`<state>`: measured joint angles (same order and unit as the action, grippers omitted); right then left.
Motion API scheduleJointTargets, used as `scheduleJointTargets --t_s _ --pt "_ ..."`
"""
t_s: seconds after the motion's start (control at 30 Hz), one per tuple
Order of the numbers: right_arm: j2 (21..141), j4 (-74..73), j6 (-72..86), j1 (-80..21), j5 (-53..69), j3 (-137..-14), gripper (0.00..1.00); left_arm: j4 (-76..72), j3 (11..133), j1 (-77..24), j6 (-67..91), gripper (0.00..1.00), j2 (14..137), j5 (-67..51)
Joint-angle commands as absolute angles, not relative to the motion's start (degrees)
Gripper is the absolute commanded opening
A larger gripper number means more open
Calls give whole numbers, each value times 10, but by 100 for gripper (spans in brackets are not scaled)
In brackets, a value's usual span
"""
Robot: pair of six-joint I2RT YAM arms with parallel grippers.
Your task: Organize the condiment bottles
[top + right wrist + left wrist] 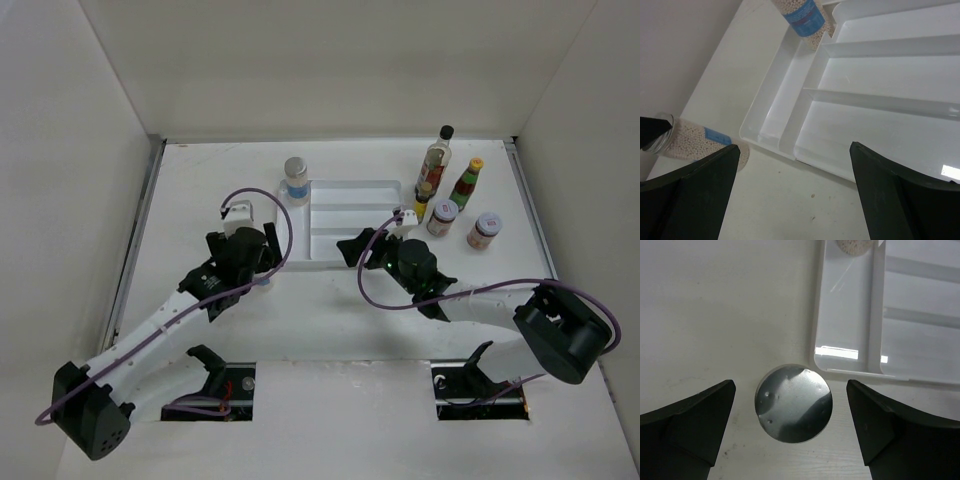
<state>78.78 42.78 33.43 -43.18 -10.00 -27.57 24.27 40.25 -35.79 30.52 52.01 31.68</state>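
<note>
The left jaws stand wide, one on each side of a grey-lidded jar, and neither touches it. This jar stands upright on the bench, its long axis vertical and its lid facing straight up, just off the near left corner of the white tray.

The right jaws are also wide, with nothing between them. They hang over the near edge of the tray.

A second grey-lidded jar stands upright at the far end of the tray's narrow left compartment. The rest stand upright, caps up, between the tray and the bench's far right corner:
- a tall clear bottle
- a green sauce bottle
- a tiny yellow bottle
- two red-labelled jars, nearest of the group
</note>
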Motion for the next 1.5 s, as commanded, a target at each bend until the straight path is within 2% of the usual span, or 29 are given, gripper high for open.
scheduleJointTargets --t_s 0.0,0.07,0.13,0.2,0.27,0.33,0.4,0.53,0.63,0.83,1.13,1.47 --pt "791 442 338 -428 -91 -287 99 226 395 -363 311 96 546 315" --pt "790 442 339 -428 -90 -287 99 211 391 -362 309 93 562 322" --pt "785 441 337 -428 -90 -287 99 187 388 -361 305 86 576 324" --pt "787 441 336 -428 -90 -287 99 178 394 -359 301 72 590 324" --pt "791 441 340 -428 -89 -287 99 185 410 -359 290 51 599 327" --pt "787 441 341 -428 -86 -286 99 197 432 -359 272 41 595 334" --pt "783 441 338 -428 -89 -284 99 218 473 -358 253 36 585 351" --pt "793 439 343 -427 -84 -287 99 223 556 -356 203 35 579 381" --pt "787 439 338 -428 -88 -287 99 164 584 -353 181 35 608 375" --pt "783 439 339 -425 -88 -285 99 36 628 -342 163 35 738 316" --pt "785 439 339 -425 -86 -286 99 -51 701 -320 168 36 896 279" --pt "789 439 339 -425 -83 -287 100 -88 686 -305 168 37 1000 293"
